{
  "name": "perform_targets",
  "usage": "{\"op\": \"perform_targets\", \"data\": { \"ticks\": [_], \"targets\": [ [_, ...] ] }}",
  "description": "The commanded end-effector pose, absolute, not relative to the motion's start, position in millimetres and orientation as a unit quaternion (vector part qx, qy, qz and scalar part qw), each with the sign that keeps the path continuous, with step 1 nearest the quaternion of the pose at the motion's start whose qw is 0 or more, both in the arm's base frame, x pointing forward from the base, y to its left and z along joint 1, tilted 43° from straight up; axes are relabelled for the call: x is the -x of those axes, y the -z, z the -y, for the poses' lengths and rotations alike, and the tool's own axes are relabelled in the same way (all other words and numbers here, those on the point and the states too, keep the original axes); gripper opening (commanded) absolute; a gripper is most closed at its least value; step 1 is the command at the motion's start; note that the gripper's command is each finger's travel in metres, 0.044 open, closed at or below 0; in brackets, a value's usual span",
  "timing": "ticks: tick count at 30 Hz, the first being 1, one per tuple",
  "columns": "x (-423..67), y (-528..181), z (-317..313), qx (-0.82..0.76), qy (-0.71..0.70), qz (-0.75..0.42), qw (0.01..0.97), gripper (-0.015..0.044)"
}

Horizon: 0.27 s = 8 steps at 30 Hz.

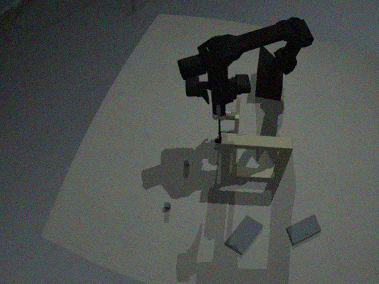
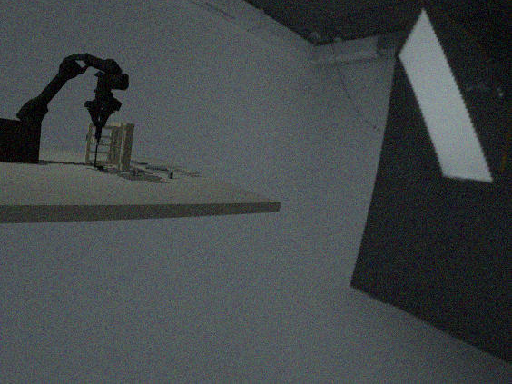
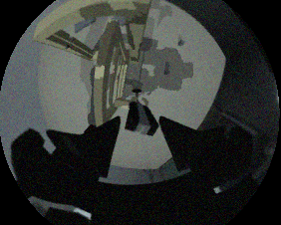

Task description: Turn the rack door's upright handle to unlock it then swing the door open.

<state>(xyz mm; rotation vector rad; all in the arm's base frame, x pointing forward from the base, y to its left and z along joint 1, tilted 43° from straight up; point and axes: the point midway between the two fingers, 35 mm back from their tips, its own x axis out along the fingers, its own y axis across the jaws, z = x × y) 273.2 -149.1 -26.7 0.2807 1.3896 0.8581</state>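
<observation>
The rack's cream frame [image 1: 257, 142] [image 2: 127, 148] stands upright on the table. Its slatted door stands swung out toward the arm's base, at roughly a right angle to the frame; I cannot tell the exact angle. The thin dark upright handle [image 1: 220, 127] [image 2: 95, 153] stands beside the door, below my gripper. My gripper [image 1: 219, 114] [image 3: 140, 118] points straight down and is open. In the wrist view the handle's dark top is between the two fingers, with a gap on each side. Whether a finger touches the door is too dark to tell.
Two flat blue-grey blocks [image 1: 244, 234] [image 1: 304, 229] lie beyond the frame. A small cube [image 1: 167, 206] and a small dark upright block [image 1: 186, 168] stand to the frame's left in the top view. The arm's dark base box [image 1: 269, 81] [image 2: 19, 142] is behind the door.
</observation>
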Motion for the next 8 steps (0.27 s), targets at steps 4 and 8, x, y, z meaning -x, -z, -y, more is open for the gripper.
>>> {"op": "perform_targets", "data": {
  "ticks": [4, 8],
  "targets": [
    [-274.4, 19.9, 157.5, -0.122, -0.382, -0.618, 0.676, 0.0300],
    [-274.6, 15.9, 161.1, -0.122, -0.382, -0.619, 0.676, 0.0300]
  ]
}}
